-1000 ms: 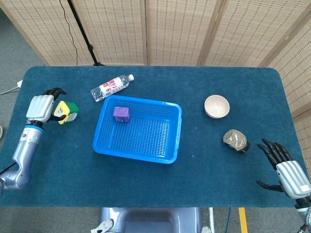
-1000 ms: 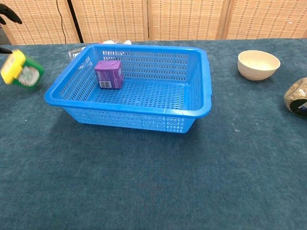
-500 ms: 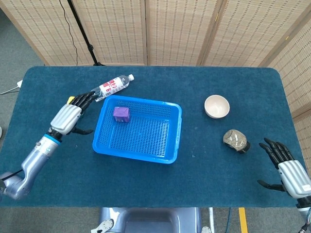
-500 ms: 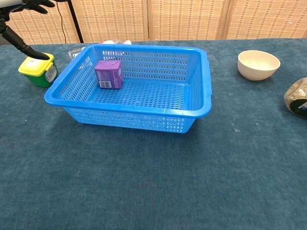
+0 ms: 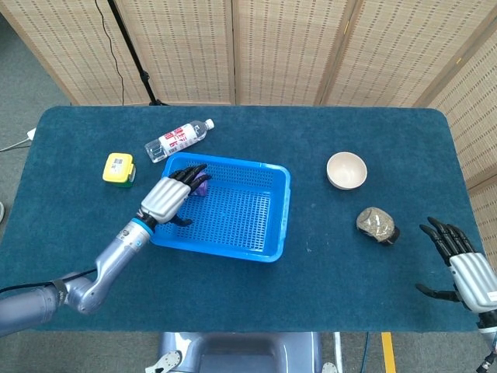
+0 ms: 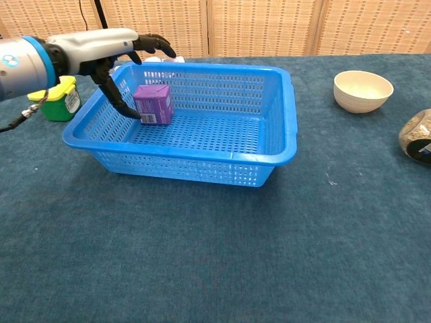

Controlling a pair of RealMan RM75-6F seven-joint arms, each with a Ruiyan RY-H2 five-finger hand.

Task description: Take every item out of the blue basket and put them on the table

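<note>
The blue basket point(image 5: 256, 249) point(image 6: 283, 145) sits mid-table. A purple carton point(image 6: 153, 104) point(image 5: 201, 183) stands in its far left corner. My left hand point(image 5: 169, 196) point(image 6: 114, 48) hovers over that corner, fingers spread above the carton and the thumb reaching down beside it; it holds nothing. A yellow-and-green container point(image 5: 117, 168) point(image 6: 58, 99) stands on the table left of the basket. At the table's right front, my right hand point(image 5: 466, 268) is open with fingers apart, away from everything.
A plastic bottle point(image 5: 178, 140) lies behind the basket's left corner. A white bowl point(image 5: 346, 170) point(image 6: 363, 90) and a grey-brown pouch point(image 5: 377, 224) point(image 6: 417, 136) sit to the right. Folding screens stand behind the table.
My left hand let go of the yellow-and-green container, which now stands on the table, then swung right over the basket to the purple carton. The right hand barely shifted.
</note>
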